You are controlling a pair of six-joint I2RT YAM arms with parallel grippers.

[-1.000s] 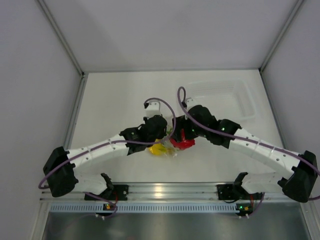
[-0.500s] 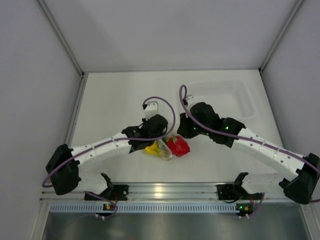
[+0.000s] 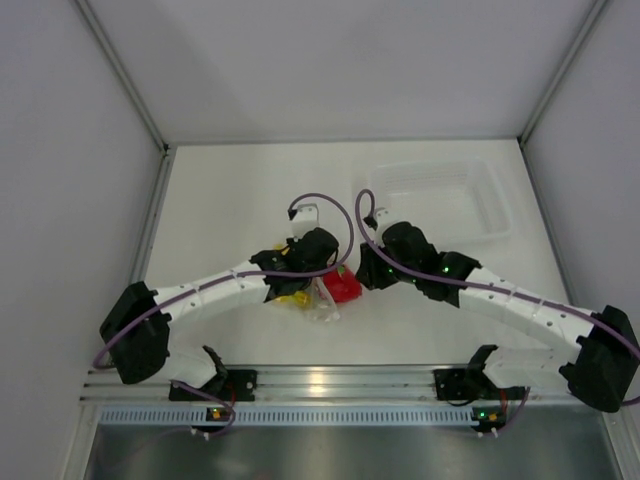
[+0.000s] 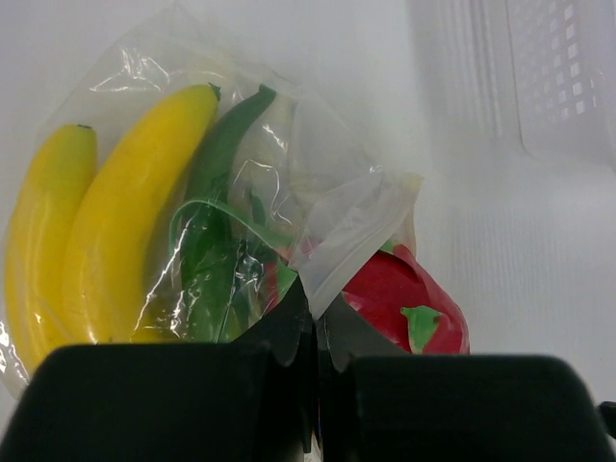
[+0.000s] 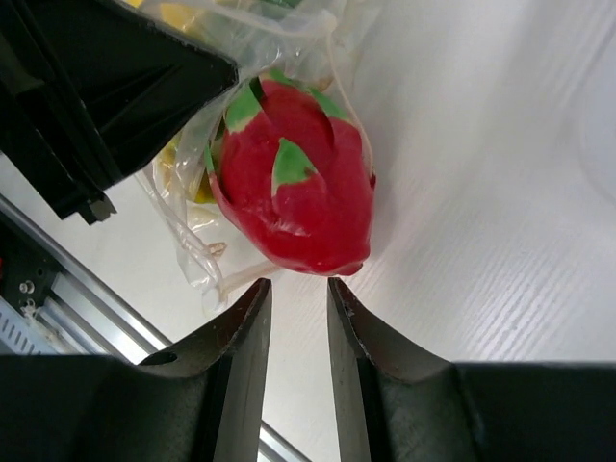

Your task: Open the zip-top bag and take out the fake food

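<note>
The clear crinkly zip-top bag (image 4: 337,231) lies mid-table (image 3: 310,300), and my left gripper (image 4: 318,308) is shut on a flap of its edge. Inside it are two yellow bananas (image 4: 125,221) and a green piece (image 4: 212,231). The red fruit with green leaves (image 5: 298,192) sits at the bag's mouth, mostly outside the plastic (image 3: 343,286). My right gripper (image 5: 299,284) is just short of the fruit's tip, its jaws a narrow gap apart with nothing between them. From above, the left gripper (image 3: 312,268) and the right gripper (image 3: 366,272) flank the fruit.
A rigid clear plastic tray (image 3: 495,215) stands at the back right, also in the left wrist view (image 4: 539,77). A metal rail (image 3: 320,380) runs along the near table edge. Purple cables loop above both wrists.
The right gripper drew back off the red fruit, then came in close again. The fruit and bag shifted slightly left.
</note>
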